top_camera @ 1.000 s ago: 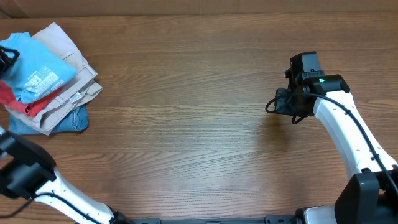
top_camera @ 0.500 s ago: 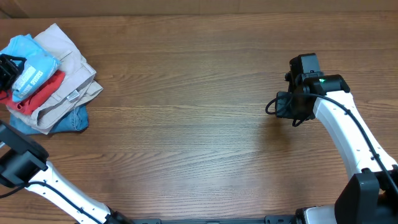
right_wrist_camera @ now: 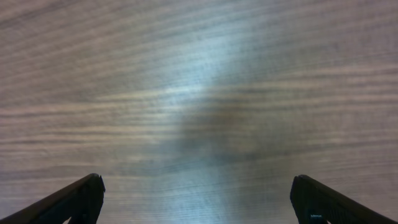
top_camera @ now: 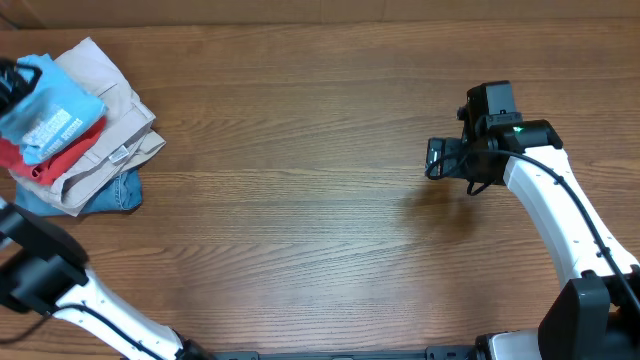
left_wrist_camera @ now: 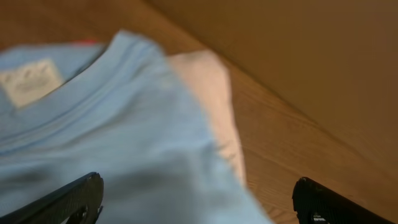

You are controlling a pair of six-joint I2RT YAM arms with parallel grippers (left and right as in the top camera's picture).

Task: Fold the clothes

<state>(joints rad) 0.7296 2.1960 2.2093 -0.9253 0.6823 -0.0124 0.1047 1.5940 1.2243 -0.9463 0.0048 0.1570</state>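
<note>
blue T-shirt: atop pile | left gripper: over pile, spread wide, holding nothing | right gripper: well apart from pile, spread wide, empty

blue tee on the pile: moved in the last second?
Yes. Against the beige trousers, which stayed put, the blue T-shirt has drawn back leftward, and more of the red T-shirt now shows.

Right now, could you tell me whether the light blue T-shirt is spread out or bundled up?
Bundled up: the T-shirt sits compact atop the garment pile, not spread.
</note>
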